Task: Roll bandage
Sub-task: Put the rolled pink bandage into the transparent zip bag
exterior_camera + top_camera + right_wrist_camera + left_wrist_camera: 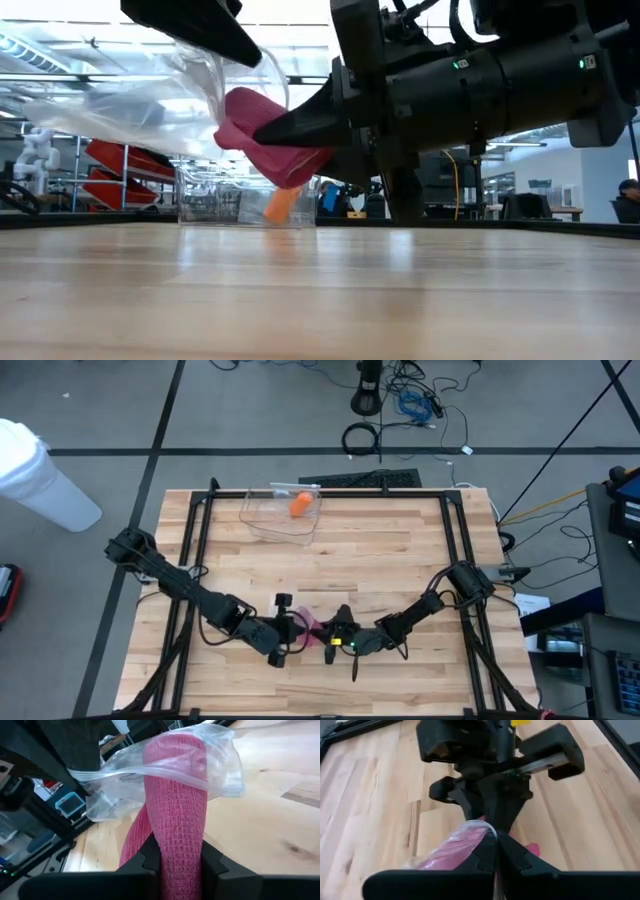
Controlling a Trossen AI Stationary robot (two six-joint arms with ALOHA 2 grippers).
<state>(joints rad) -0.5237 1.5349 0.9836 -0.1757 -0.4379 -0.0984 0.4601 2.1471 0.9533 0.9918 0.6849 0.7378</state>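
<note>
A pink bandage roll (175,785) is partly inside a clear plastic bag (210,755), held above the table's near middle (312,625). My right gripper (180,857) is shut on the bandage's bare end. My left gripper (496,845) faces it and is shut on the bag. In the low view the bandage (270,150) and the bag (150,95) are clear of the table top, with my right gripper (300,125) on the right and my left gripper (200,25) above the bag. My left gripper pinches the clear bag's edge (482,824) between its two shut fingers, coming from the table's left. The bag is lifted clear and drapes slack over the bandage's far end. One layer or several, I cannot tell. My right gripper pinches the bandage's bare end (180,832) between its two fingers, one on each side of the roll, coming level from the table's right. The fingers lie along the roll. The roll is lifted clear and tilted, its other end inside the bag.
A clear container (262,520) stands at the table's far middle with an orange object (300,505) in it. Black frame rails (195,550) run along the left and right sides. Bare wood (400,550) lies between the container and the grippers.
</note>
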